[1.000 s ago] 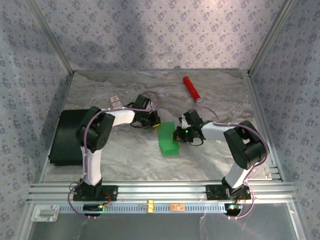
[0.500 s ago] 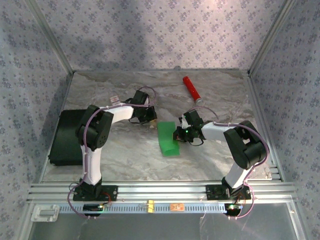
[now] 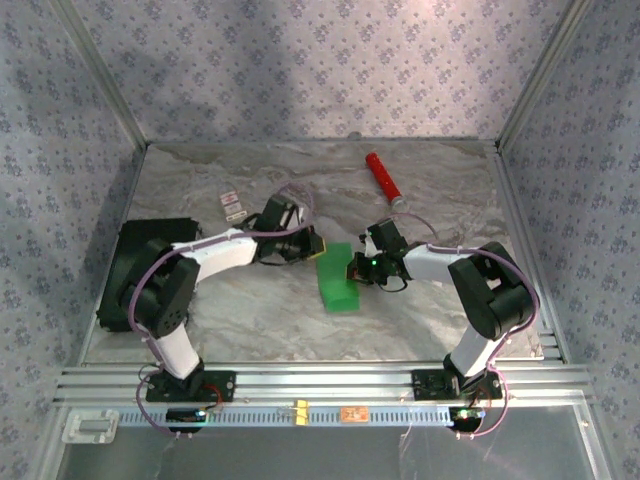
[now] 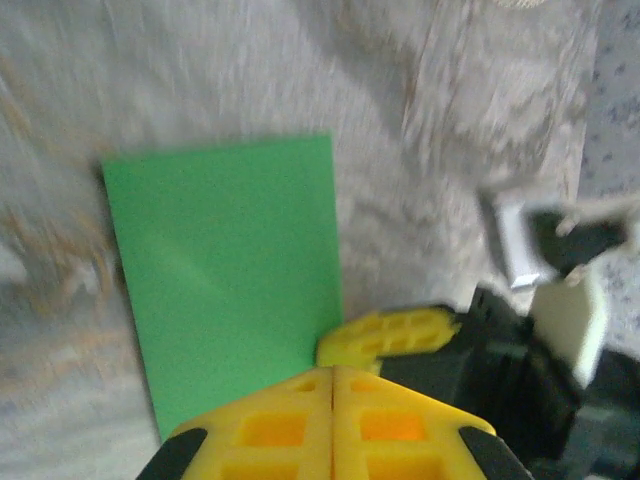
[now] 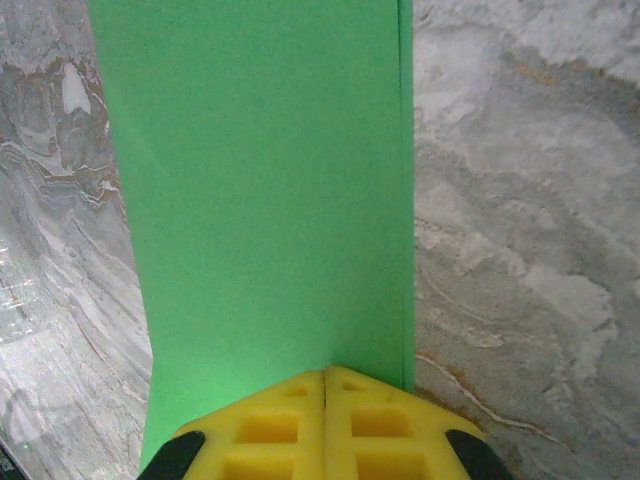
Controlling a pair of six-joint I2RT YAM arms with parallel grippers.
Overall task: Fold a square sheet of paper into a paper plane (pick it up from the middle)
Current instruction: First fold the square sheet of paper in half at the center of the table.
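Pinching right edge of green paper sheet (image 3: 337, 279) with right tool (image 5: 325, 372), fingers (image 5: 270, 428) pressed together on it, middle of worktop (image 3: 250, 312). Holding left tool (image 4: 332, 368) pressed together too, just beside sheet's far left corner. Spotting red cylinder (image 3: 382, 177) well apart, farther back.

The sheet of paper (image 3: 337, 277) is bright green, plain and unmarked, and folded into a narrow rectangle. It lies near the centre of the marble-patterned table (image 3: 260, 322), with its long axis running near to far at a slight tilt. One long edge shows doubled layers. The near end appears slightly curled.
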